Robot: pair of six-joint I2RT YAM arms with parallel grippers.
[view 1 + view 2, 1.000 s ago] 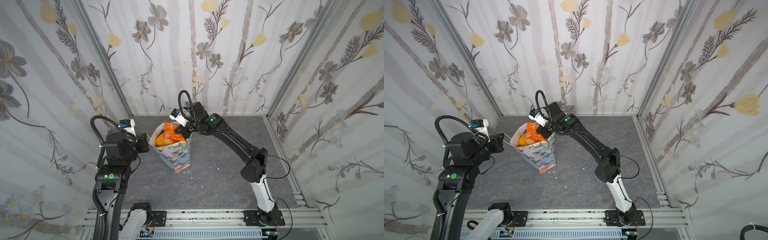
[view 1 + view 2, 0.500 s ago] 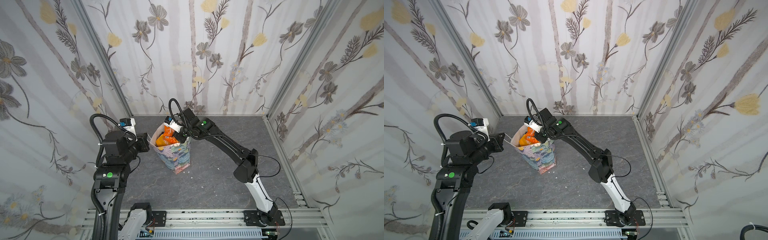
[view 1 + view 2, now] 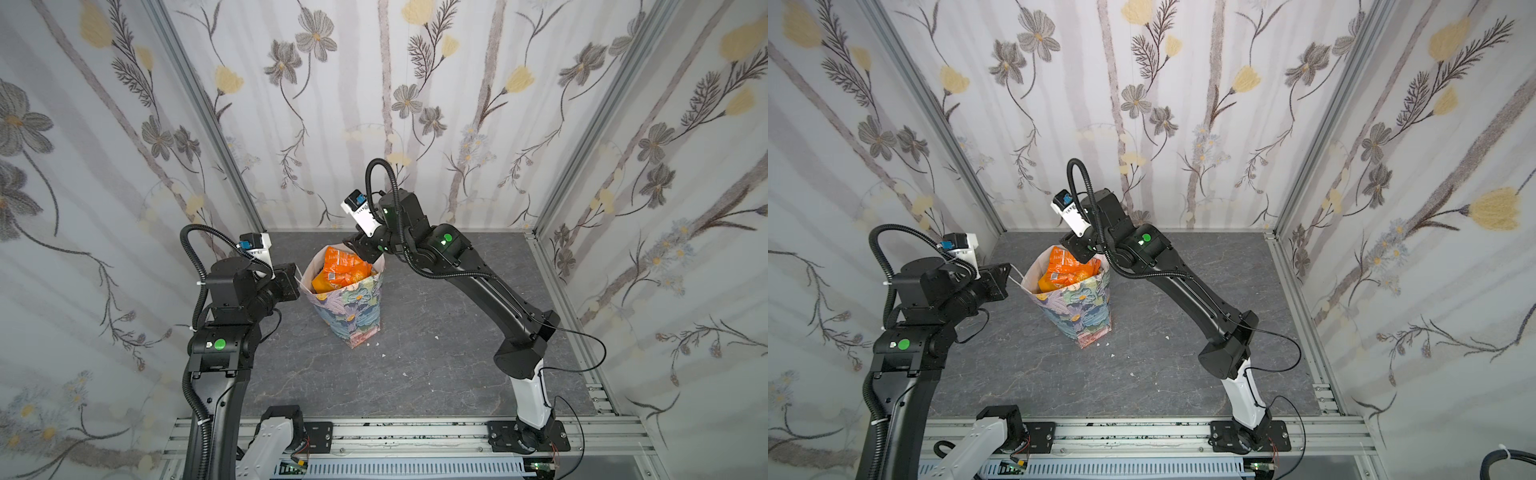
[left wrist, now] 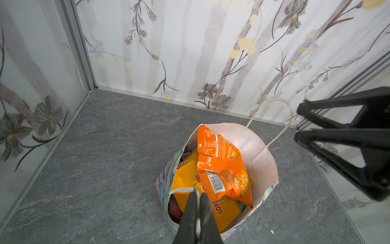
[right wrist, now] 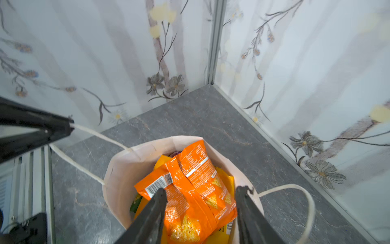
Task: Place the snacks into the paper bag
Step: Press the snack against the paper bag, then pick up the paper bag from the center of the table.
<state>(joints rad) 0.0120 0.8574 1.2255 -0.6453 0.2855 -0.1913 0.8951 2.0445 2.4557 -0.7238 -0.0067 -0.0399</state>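
Observation:
The flowered paper bag [image 3: 353, 307] [image 3: 1077, 307] stands upright mid-floor with its mouth open, white inside [image 4: 259, 156] [image 5: 120, 169]. Snacks fill it: one orange packet lies on top of a yellow packet [image 4: 183, 179] [image 5: 225, 177]. My left gripper [image 3: 297, 276] [image 3: 1009, 270] [image 4: 197, 191] [image 5: 69, 126] is shut on the bag's white cord handle [image 5: 95, 135], beside the bag's left rim. Above the bag's far rim, my right gripper [image 3: 357, 245] [image 3: 1075, 249] [image 5: 202, 190] [image 4: 297, 124] hangs open, with the orange packet just below its fingers and not gripped.
The bag's other cord handle [image 4: 289, 118] [image 5: 310, 202] hangs loose on the right arm's side. Floral walls [image 3: 374, 104] enclose the grey stone-patterned floor [image 3: 436, 291] on three sides. Small white crumbs [image 3: 405, 374] lie near the bag. An aluminium rail [image 3: 374, 432] runs along the front.
My right gripper has opened and let go of an orange packet, which now lies on top in the bag. That arm rose from the bag's mouth. The left arm stayed put.

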